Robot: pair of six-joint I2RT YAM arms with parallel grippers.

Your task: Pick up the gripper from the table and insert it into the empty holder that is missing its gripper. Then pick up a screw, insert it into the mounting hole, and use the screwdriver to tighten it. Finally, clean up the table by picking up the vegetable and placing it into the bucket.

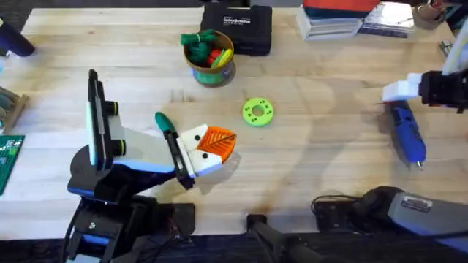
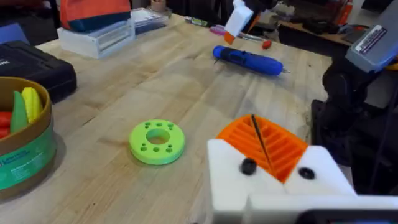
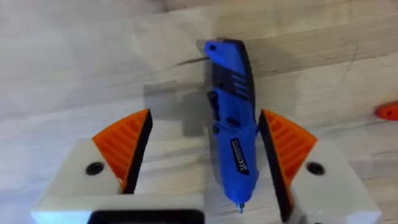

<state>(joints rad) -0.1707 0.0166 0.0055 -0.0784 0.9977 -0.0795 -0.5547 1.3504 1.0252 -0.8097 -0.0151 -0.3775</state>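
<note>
The blue screwdriver [image 1: 406, 135] [image 3: 233, 124] lies flat on the table [image 1: 322, 168] at the right. My right gripper [image 1: 398, 91] [image 3: 205, 118] hovers over it, open, with one orange pad on each side of the tool. My left gripper [image 1: 223, 142] [image 2: 261, 134] rests low at centre-left, shut, its orange pads pressed together. The yellow bucket [image 1: 210, 62] [image 2: 18, 143] with a green band stands at the back centre with green, red and yellow vegetable pieces [image 1: 208, 47] inside. The loose gripper piece, the holder and the screw are out of view.
A flat green disc [image 1: 257, 112] [image 2: 157, 141] with holes lies between the bucket and the left gripper. A black case [image 1: 238, 28] sits behind the bucket, and plastic boxes with a red-orange bag on top at the back right. A green circuit board [image 1: 9, 157] is at the left edge. A small red item [image 3: 388, 111] lies near the screwdriver.
</note>
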